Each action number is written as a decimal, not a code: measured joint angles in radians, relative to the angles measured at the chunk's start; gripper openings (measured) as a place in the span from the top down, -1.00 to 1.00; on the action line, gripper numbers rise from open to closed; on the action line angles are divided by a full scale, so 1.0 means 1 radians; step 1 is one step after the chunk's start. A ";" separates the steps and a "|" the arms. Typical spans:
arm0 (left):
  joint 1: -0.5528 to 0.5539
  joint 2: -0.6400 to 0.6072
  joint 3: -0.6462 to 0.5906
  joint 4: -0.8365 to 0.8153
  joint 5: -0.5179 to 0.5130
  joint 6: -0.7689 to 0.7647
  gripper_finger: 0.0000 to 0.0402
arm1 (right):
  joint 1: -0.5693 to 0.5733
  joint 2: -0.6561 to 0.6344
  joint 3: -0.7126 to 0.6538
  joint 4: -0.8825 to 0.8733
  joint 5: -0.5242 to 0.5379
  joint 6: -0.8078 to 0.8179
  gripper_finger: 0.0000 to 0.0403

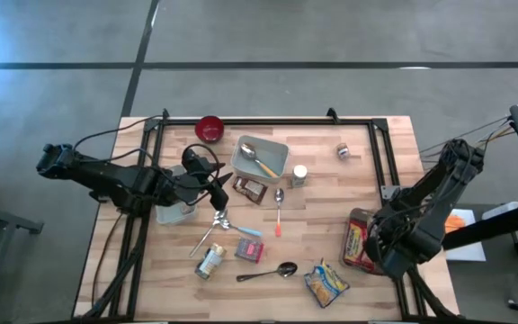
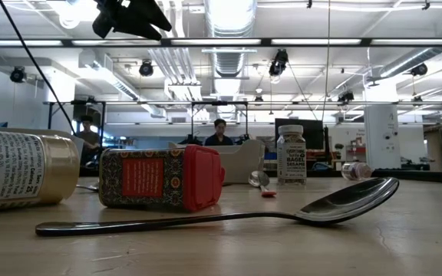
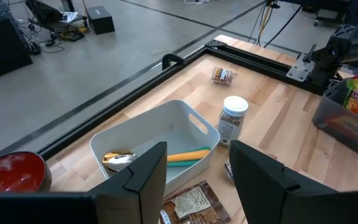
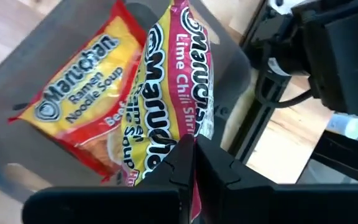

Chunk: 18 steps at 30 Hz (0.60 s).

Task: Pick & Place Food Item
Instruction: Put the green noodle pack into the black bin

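Red bowl point(image 3: 11, 174) is getting cut off by left wrist pic's edge. Tin can point(image 2: 21, 167) is running off low view's edge. Small jar point(image 1: 343, 151) near tabletop's far right corner is staying too small to ID.

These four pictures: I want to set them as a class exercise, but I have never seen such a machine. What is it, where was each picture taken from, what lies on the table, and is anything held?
It is a robot with two dark arms at a wooden table.

The overhead picture looks straight down. The low one looks level across the tabletop. The other two come from cameras on each wrist.

On the table lie a white bin holding a spoon, a red bowl, a spice jar, more spoons and small food packets.

The left gripper hangs open to the left of the white bin, holding nothing. The right gripper is shut, over ramen packets standing in a grey bin; whether it grips one is unclear.
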 joint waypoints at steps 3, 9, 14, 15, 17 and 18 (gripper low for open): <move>0.000 0.000 0.000 0.000 0.000 0.000 0.11 | 0.000 0.013 0.025 -0.001 0.025 -0.007 0.96; 0.000 0.000 0.000 0.001 0.000 -0.018 0.11 | 0.000 0.032 0.048 0.031 0.075 -0.010 0.96; 0.000 0.000 0.000 0.000 0.000 -0.018 0.11 | -0.011 0.042 0.044 0.080 0.098 -0.022 0.96; 0.000 0.000 0.000 0.000 0.000 -0.018 0.11 | -0.016 0.042 0.042 0.093 0.107 -0.025 0.96; 0.000 0.000 0.000 0.000 0.000 -0.018 0.11 | -0.027 0.042 0.038 0.111 0.125 -0.035 0.96; 0.000 0.000 0.000 0.000 0.000 -0.018 0.11 | -0.034 0.042 0.036 0.119 0.133 -0.042 0.96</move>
